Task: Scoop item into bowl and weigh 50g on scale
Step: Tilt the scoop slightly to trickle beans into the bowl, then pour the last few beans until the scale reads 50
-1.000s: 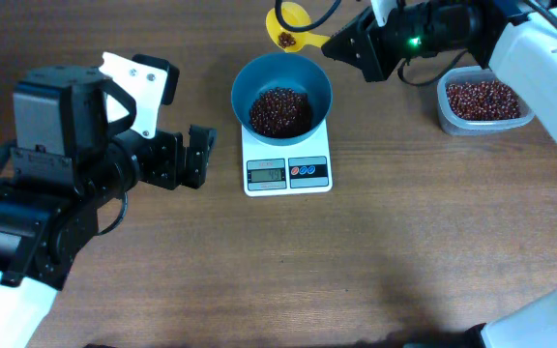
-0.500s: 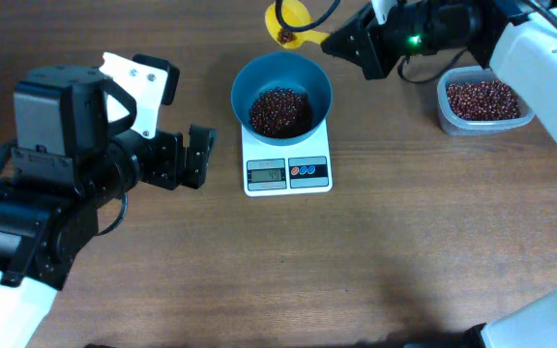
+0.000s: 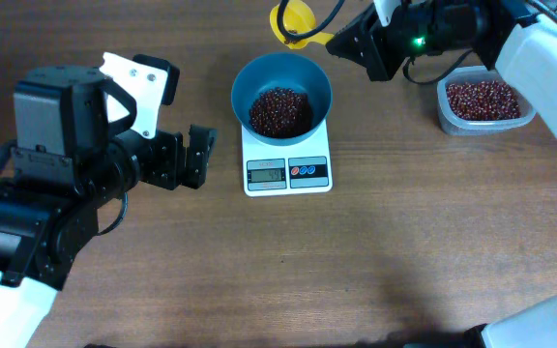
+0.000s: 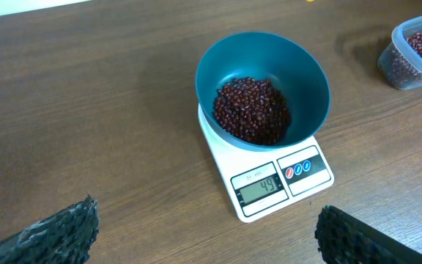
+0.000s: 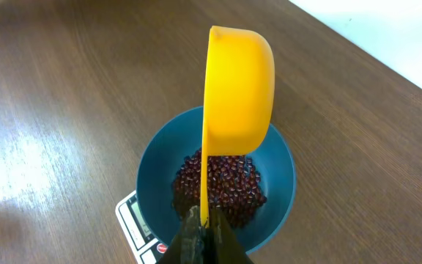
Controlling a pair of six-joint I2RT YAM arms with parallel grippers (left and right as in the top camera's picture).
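The right gripper [image 3: 331,41], its two fingers pressed together on the thin handle of a yellow scoop [image 3: 292,19], hangs over the far side of a brown wooden table [image 3: 404,251], while the left gripper [image 3: 204,155] sits about as high with its fingers spread wide and nothing between them. Directly under the scoop's end of the right gripper, and a little nearer the camera side of the table, stands a deep blue bowl [image 3: 259,70], wider than the white scale [image 3: 288,176] that carries it; the left gripper's open fingers point at that scale from well above and to the left of it, without touching. Behind the right gripper, under its arm and well apart from the bowl, rests a clear plastic tub [image 3: 445,106] partly filled with the same red-brown beans. The scoop is held beyond the right gripper's fingertips, above the bowl's far rim and clear of it, turned on its side so that the right wrist view meets its rim nearly edge-on, the rounded cup bulging to one side. On the scale's front edge, the side nearest the left gripper's wrist camera, a grey display [image 4: 261,186] shows 49, with three small round buttons [image 4: 298,169] beside it. The beans [image 3: 278,111] to be weighed lie heaped in the bottom of the bowl, straight below the tipped scoop, glossy and dark against the blue.
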